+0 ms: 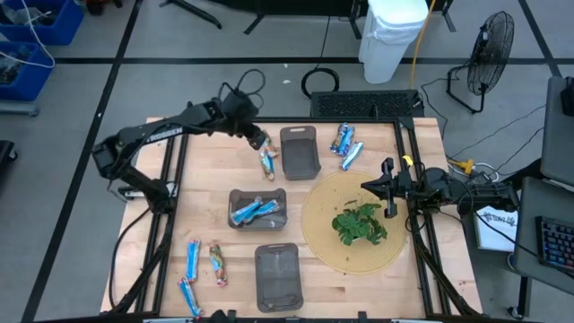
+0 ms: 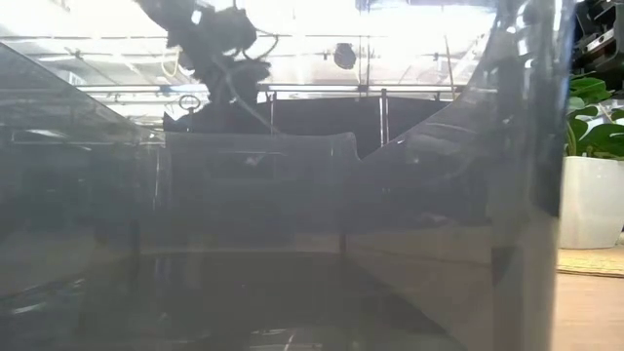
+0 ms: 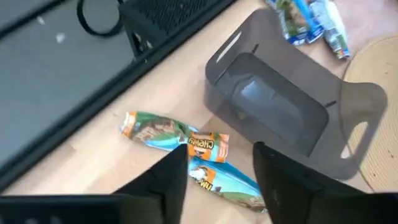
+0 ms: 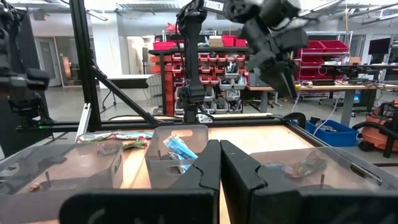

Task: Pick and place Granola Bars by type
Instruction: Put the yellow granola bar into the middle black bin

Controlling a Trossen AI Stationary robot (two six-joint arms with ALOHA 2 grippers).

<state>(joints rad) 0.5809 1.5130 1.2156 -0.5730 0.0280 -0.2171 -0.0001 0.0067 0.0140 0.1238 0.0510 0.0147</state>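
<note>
- Wooden counter (image 1: 206, 175), ringed by workshop clutter, carries three grey trays (one already has blue bars in it).
- Left pincer (image 3: 219, 169) hovers with fingers apart over two Granola Bars (image 3: 186, 149) beside the far tray (image 1: 300, 152); best to drop squarely onto one wrapper only.
- Bars look shiny, crinkled, orange-and-blue.
- Right pincer (image 1: 392, 190) waits shut near the plant (image 1: 359, 224).
</note>
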